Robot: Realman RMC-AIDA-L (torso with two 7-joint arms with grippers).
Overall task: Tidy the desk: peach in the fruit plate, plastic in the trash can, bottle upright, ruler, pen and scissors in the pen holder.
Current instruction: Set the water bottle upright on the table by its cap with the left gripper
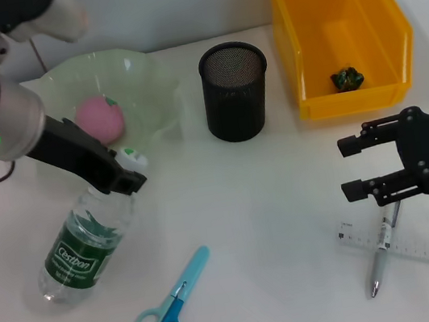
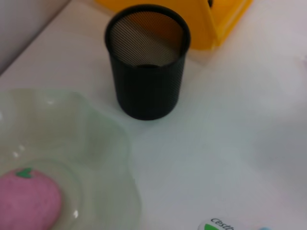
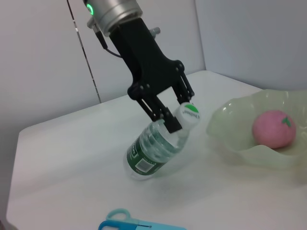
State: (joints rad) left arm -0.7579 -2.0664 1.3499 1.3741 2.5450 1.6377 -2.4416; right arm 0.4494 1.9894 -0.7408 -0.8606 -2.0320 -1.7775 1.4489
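on the worktop: white, smooth; tidying seems about half done.
trash can: yellow hard plastic bin; crumpled green plastic already inside.
fruit plate: pale green, wavy rim; pink peach already in it.
bottle: clear, green label, tilted; left gripper fingers closed on its neck, lifting not finished.
pen holder: black mesh cylinder, looks empty.
ruler, pen, scissors: flat, thin, not yet stored.
right gripper: fingers wide, above pen.

Lab/test desk; plain white table; bare grey wall
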